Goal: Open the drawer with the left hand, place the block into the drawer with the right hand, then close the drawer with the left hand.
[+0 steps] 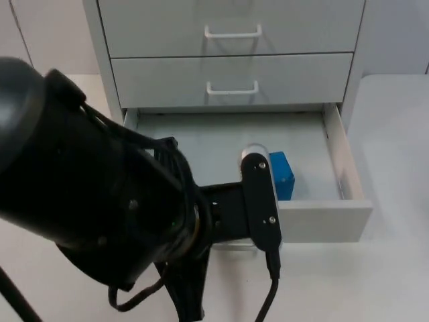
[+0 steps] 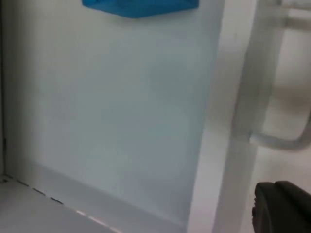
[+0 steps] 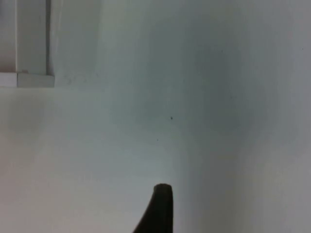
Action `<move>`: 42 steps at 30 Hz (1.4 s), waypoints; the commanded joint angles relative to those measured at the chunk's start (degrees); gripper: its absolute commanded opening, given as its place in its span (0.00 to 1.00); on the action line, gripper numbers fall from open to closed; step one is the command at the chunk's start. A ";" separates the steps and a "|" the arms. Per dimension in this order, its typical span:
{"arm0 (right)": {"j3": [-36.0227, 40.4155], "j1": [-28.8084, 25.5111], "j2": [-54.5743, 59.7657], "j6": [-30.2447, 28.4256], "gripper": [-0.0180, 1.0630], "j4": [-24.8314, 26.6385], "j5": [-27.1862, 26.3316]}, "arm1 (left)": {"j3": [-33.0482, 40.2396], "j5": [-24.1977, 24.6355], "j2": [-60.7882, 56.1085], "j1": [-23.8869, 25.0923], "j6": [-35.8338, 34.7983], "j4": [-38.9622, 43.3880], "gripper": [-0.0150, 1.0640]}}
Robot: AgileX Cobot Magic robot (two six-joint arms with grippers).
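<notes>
The bottom drawer (image 1: 322, 220) of the grey cabinet stands pulled out. A blue block (image 1: 281, 176) lies on the drawer floor near its front wall, a little right of centre. My left arm reaches across the table's left front, and its wrist sits over the drawer's front wall. In the left wrist view, the left gripper (image 2: 282, 208) is just outside the drawer front (image 2: 218, 145), close below its white handle (image 2: 279, 141), with the blue block (image 2: 141, 6) inside. The right gripper (image 3: 160, 208) hovers over a plain pale surface.
Two upper drawers are shut, each with a white handle (image 1: 232, 32) (image 1: 232, 88). White table (image 1: 395, 147) lies to the right of the cabinet and in front of the drawer. The left arm's bulk (image 1: 80, 194) covers the left front area.
</notes>
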 commanded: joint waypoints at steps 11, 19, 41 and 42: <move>-0.15 -0.27 -0.38 -0.13 0.72 -0.14 -1.56 | -0.53 7.69 4.41 -0.09 -15.93 13.03 0.01; -0.15 -0.27 -0.38 -0.13 0.72 -0.14 -1.67 | -4.82 11.06 7.74 1.34 -15.93 13.03 0.01; -0.15 -0.27 -0.38 0.05 0.72 -0.03 -1.30 | -8.63 15.54 8.09 5.21 -15.26 13.03 0.01; -0.15 -0.27 -0.38 0.05 0.72 -0.03 -1.30 | -8.63 14.79 8.09 5.21 -15.14 13.03 0.01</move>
